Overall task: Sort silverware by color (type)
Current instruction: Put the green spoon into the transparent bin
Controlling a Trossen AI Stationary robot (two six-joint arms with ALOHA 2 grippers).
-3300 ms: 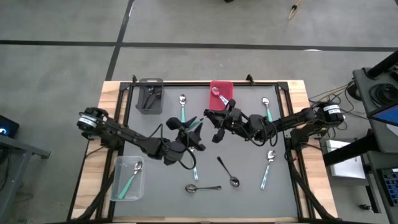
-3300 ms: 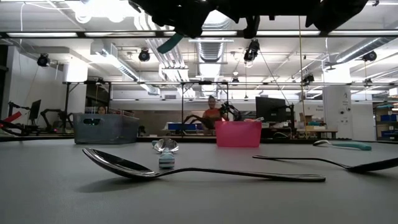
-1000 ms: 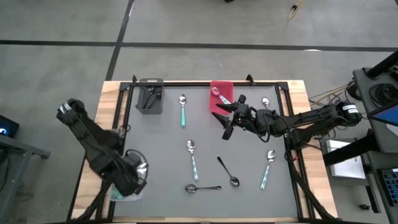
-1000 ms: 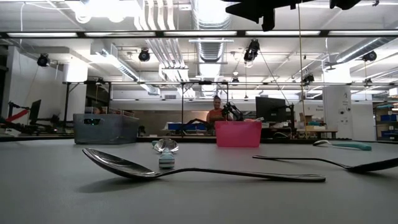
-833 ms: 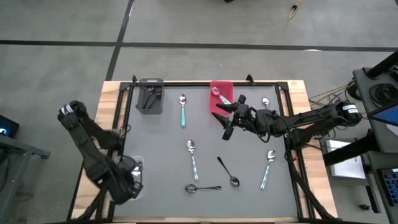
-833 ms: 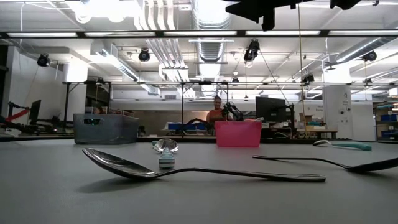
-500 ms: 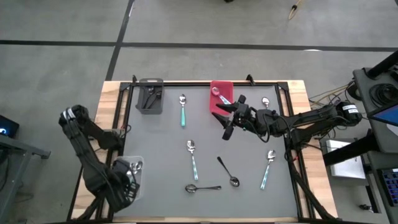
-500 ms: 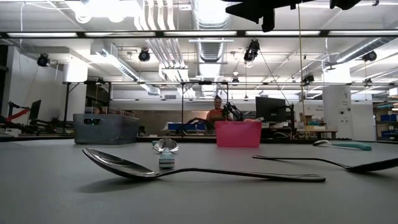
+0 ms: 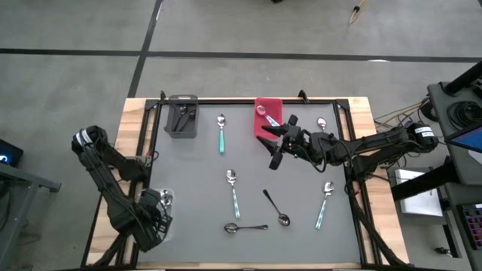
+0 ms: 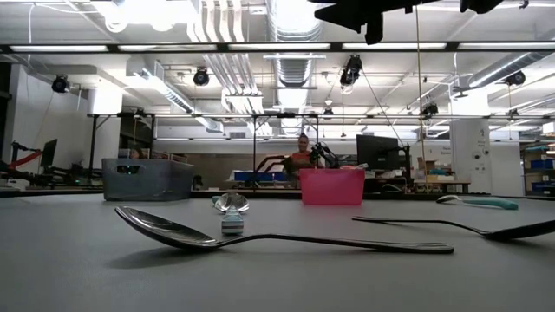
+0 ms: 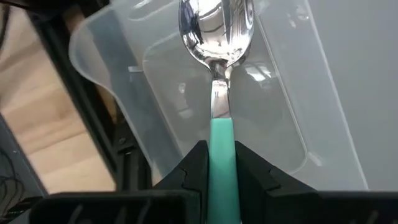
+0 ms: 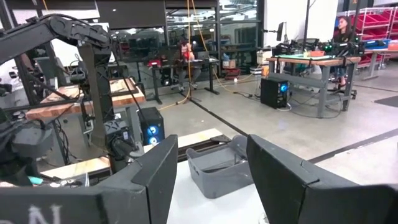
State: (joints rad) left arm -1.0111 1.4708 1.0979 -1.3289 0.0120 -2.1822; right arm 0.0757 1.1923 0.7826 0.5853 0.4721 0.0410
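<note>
L gripper at approx 8 o'clock of the mat, over the clear bin. Only the L wrist view shows its state: fingers pinched onto the teal handle of a teal-handled spoon, shiny bowl out front above the bin's floor. High view just gives the arm's dark bulk covering most of the bin; spoon not readable there.

R gripper hovers just past mat ctr toward 1 o'clock, beside the red bin at 12. R wrist view shows its jaws part open w/ nothing between; it looks across to the grey bin, which sits at 11 o'clock.

Loose on the mat per high view: teal spoon toward 11, another near ctr, one at 4, one at 2 partly under the R arm. Dark spoon at 5, 2nd dark spoon at 6.

Low view adds the level look: a dark spoon lying flat up front, red bin and grey bin far back, a person in the room beyond. Neither gripper readable there.
</note>
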